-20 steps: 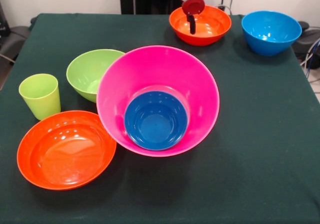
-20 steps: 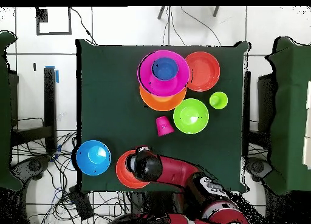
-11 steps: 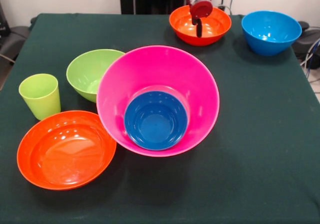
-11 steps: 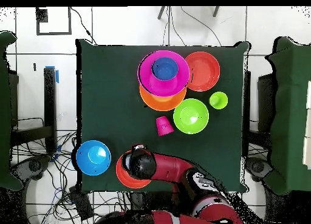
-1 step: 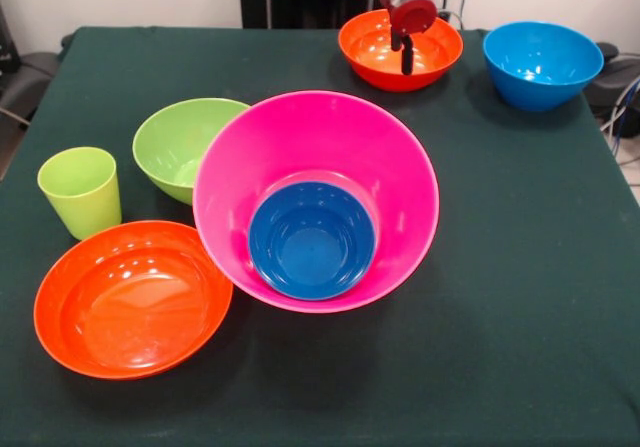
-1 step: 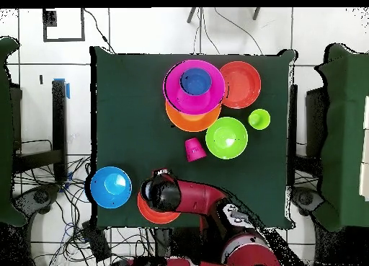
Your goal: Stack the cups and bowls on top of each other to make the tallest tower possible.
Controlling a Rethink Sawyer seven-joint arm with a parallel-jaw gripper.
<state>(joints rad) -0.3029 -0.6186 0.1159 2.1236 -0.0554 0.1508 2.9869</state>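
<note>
- The hand point(image 5: 406, 39) is hanging over the shallow red-orange bowl point(image 5: 371, 53) at the tabletop's point(image 5: 520, 267) far edge; compared with a second ago it is sitting further toward the light blue bowl point(image 5: 541, 62), and the arm point(image 6: 209, 200) is lying at a changed angle in the overhead view.
- The hand is open; only a red disc and a dark tip are showing, and nothing is visibly held.
- No bowl or cup is showing any displacement, so the shift is probably alignment for a grasp on that bowl's rim.
- The tower point(image 5: 316, 199) is standing mid-table: a big pink bowl point(image 5: 330, 137) with a small dark blue bowl point(image 5: 311, 240) nested inside, resting on an orange bowl point(image 6: 189, 120).
- A green bowl point(image 5: 178, 145), lime cup point(image 5: 80, 191), second red-orange bowl point(image 5: 132, 298) and pink cup point(image 6: 194, 149) on its side are waiting nearby.
- All pieces are glossy, smooth, round plastic; the cloth is matte dark green.
</note>
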